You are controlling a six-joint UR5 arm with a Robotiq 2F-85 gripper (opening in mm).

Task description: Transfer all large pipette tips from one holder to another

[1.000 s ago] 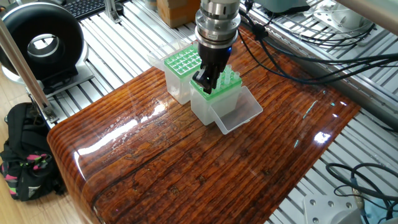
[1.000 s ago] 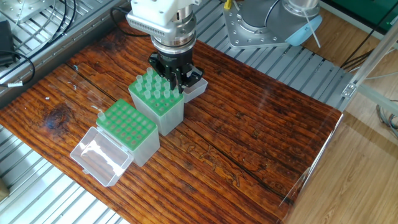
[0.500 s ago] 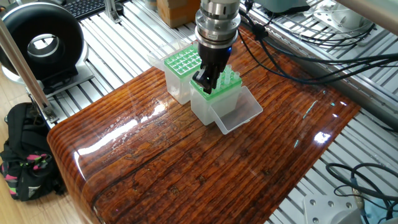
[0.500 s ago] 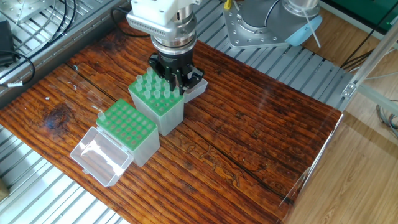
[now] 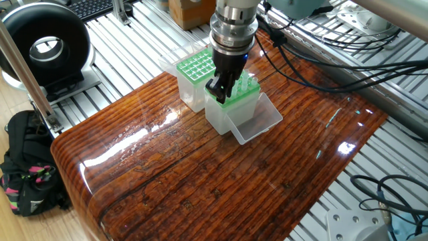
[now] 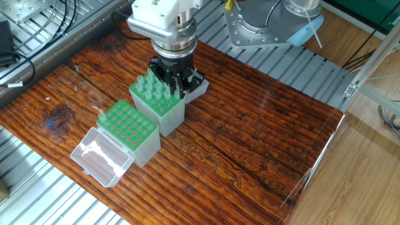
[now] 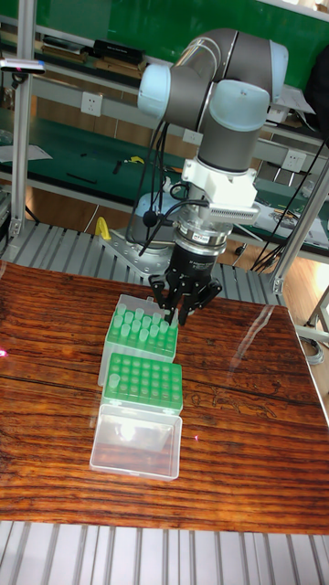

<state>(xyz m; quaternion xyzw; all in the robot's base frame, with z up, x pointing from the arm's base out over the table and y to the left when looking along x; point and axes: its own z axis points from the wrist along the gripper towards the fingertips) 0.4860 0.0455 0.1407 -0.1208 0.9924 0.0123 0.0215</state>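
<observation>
My tool point(image 6: 177, 85) hung over the far corner of the holder point(image 6: 160, 103) full of large pipette tips point(image 6: 153, 87). Its fingers were nearly closed; I could not tell whether they gripped a tip.

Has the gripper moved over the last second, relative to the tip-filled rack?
Yes. The gripper has moved slightly down and sideways over the far corner of the tip-filled rack, which stayed put.

Translucent whitish large pipette tips point(image 6: 154, 87) point(image 7: 139, 324) point(image 5: 246, 83) are seen standing upright in the green-topped holder point(image 6: 159, 102), their wide ends up.
</observation>
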